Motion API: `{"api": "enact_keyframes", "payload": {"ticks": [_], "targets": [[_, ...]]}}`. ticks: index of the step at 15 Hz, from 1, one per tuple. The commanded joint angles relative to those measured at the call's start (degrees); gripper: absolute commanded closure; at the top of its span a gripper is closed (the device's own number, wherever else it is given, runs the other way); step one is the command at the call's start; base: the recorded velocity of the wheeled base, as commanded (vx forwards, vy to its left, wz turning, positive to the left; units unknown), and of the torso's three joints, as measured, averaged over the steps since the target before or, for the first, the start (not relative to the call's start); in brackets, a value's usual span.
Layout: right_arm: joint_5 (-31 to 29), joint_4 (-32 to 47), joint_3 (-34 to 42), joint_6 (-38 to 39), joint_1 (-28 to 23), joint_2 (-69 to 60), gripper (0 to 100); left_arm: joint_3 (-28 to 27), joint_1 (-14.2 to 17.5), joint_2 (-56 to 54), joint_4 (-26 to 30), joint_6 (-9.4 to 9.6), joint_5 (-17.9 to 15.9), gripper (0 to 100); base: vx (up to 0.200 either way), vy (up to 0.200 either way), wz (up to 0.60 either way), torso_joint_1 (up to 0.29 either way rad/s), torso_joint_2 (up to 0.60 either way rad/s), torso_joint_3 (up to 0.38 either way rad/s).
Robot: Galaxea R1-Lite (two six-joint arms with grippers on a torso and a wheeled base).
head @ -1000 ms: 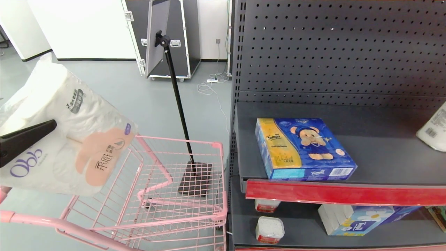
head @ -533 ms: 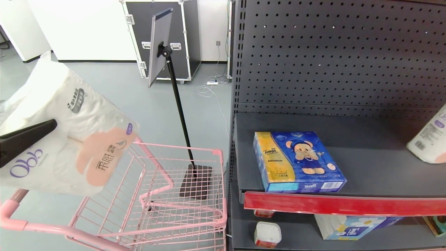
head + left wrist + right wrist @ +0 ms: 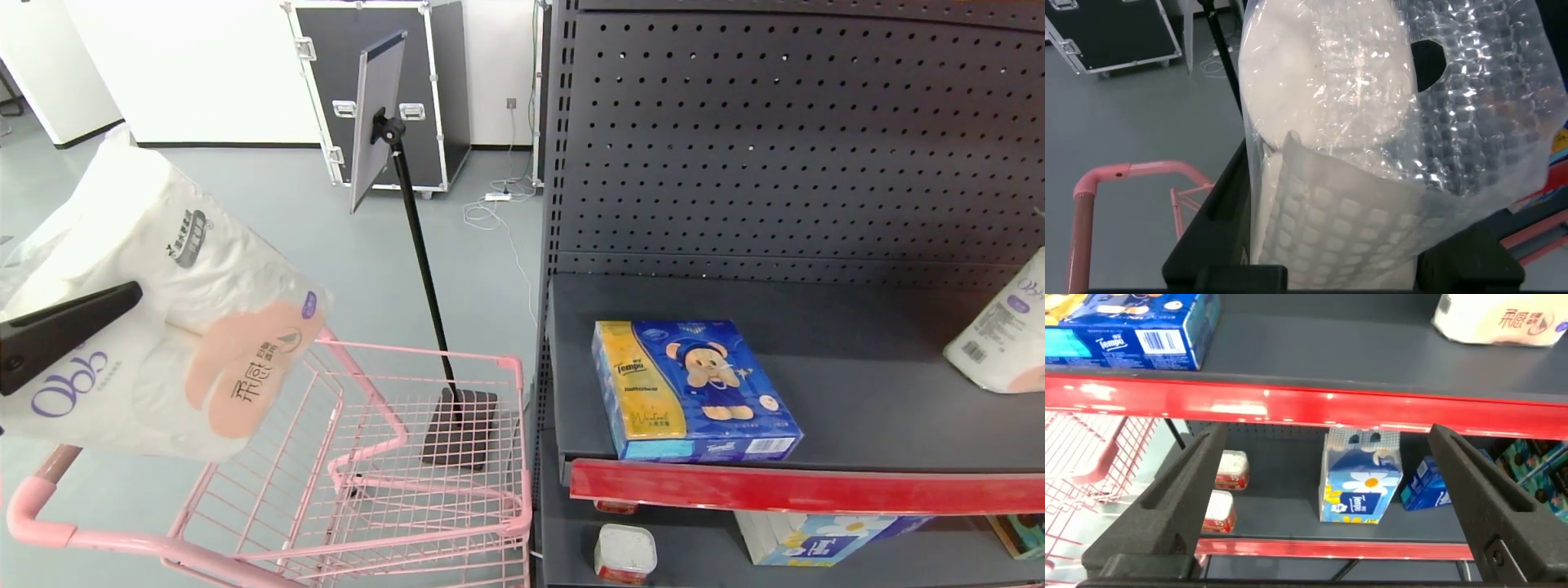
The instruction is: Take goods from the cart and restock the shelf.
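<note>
**Head view.** The left pincer (image 3: pixel 122 300) pinches a wrapped toilet-roll pack (image 3: pixel 188 327) and holds it above the pink cart (image 3: pixel 424 359). The pack's long axis slants down and away from the pincer, toward the shelf (image 3: pixel 865 384) on the pincer's right. A bare stretch of shelf board lies between the blue tissue box (image 3: pixel 694 388) and a second roll pack (image 3: pixel 1000 343).

**Left wrist view.** The fingers bracket the pack on both sides, and the film bulges out past them.

**Right wrist view.** The right pincer (image 3: pixel 1327 437) is spread and empty. It faces the shelf's red edge strip (image 3: pixel 1306 400) from close by. This arm is judged to be the nearer to the shelf, but the goods are in the left arm, which has to cross over the cart's rim.
</note>
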Motion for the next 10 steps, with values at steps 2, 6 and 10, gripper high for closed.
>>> {"api": "enact_keyframes", "payload": {"ticks": [2,6,10], "targets": [[0.0,0.0,0.0,0.0,0.0,0.1,0,0.0,0.0,0.4,0.0,-0.05,0.0,100,0.0,0.0,-0.3,0.004,0.0,0.001],[0.0,0.0,0.0,-0.1,0.0,0.0,0,0.0,0.0,0.5,0.0,-0.05,0.0,100,0.0,0.0,-0.6,0.002,0.0,0.002],[0.0,0.0,0.0,-0.1,0.1,0.1,0,0.0,0.0,0.4,0.0,-0.05,0.0,100,0.0,0.0,-0.6,0.002,0.0,0.002]]}}
